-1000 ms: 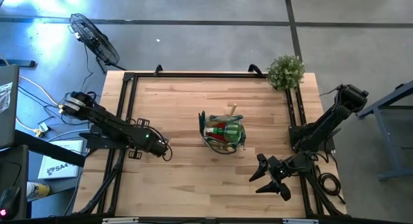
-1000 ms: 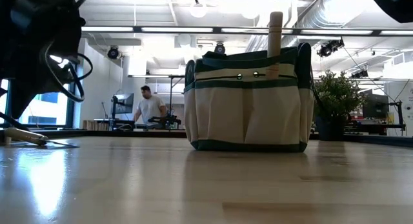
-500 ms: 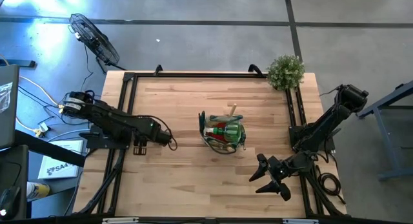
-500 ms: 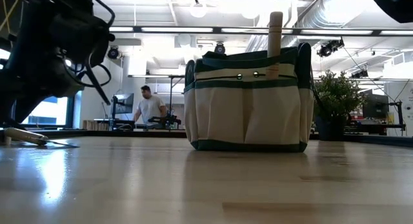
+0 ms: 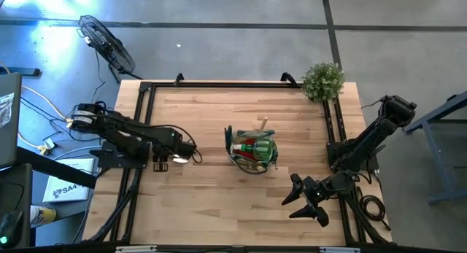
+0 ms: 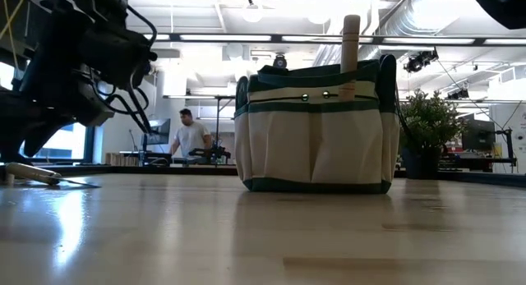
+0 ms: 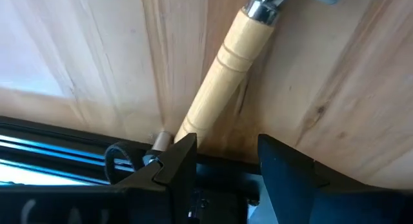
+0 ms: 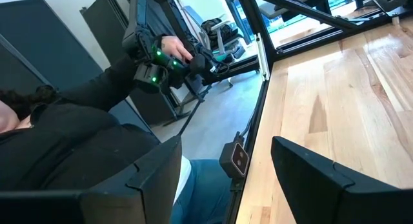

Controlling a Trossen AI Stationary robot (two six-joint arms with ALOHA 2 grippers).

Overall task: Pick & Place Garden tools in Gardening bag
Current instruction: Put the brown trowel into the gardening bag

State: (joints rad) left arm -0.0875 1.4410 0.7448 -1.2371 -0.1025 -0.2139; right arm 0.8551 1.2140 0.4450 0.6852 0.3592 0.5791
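Overhead, the wooden table (image 5: 219, 122) is pale planks inside a black frame, set on a grey concrete floor (image 5: 241, 49). The gardening bag (image 5: 252, 152) stands upright near the middle of the table, with red and green items and a wooden handle (image 6: 351, 39) poking out of its top. A leafy plant (image 5: 322, 80) sits at the table's far right corner, and a fan (image 5: 108, 45) stands on the floor beyond the far left corner. The left gripper (image 5: 191, 154) hangs over the left part of the table, its fingers apart with nothing between them; a wooden-handled trowel (image 7: 222, 79) lies flat on the planks just ahead of them. The right gripper (image 5: 300, 198) waits near the front right edge, fingers spread and empty. From table height, the room behind is a bright workshop with white ceiling ducts, and a person (image 6: 191, 137) stands at a bench far back.
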